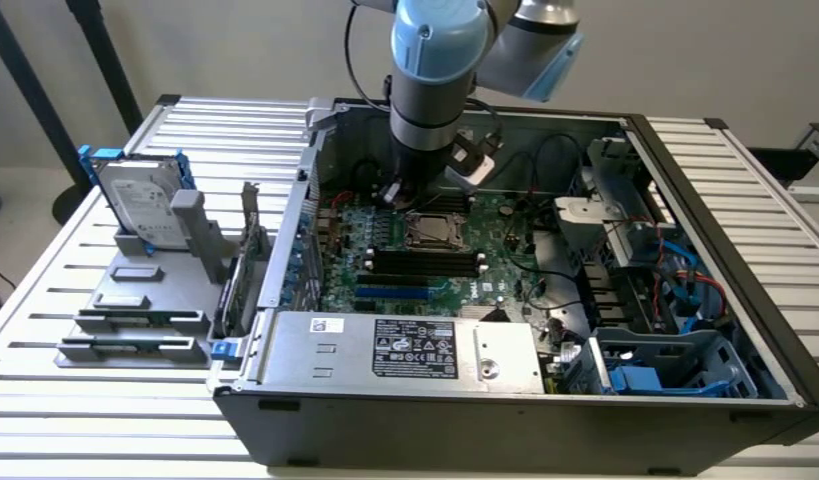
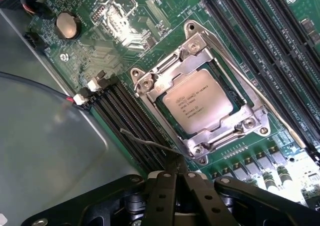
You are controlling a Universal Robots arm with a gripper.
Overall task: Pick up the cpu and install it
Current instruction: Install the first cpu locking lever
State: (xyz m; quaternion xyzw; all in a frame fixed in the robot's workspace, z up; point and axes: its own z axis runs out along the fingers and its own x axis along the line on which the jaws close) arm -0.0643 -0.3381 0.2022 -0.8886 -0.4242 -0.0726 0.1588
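Not much legible here tbh. Best bet is the cpu (image 2: 197, 107) in the wrist view: its silvery lid has a few lines of dark print. The top line looks like "intel" then "XEON", with a model code after it that I can't make out, and the lines below are too small. The motherboard (image 2: 285, 136) has white lettering along one edge, unreadable. In the exterior view the power supply (image 1: 516, 355) wears a black label (image 1: 415, 348) full of white print and approval marks, plus a little white sticker (image 1: 328, 325), neither readable. Same story for the white label on the hard drive (image 1: 140, 205)
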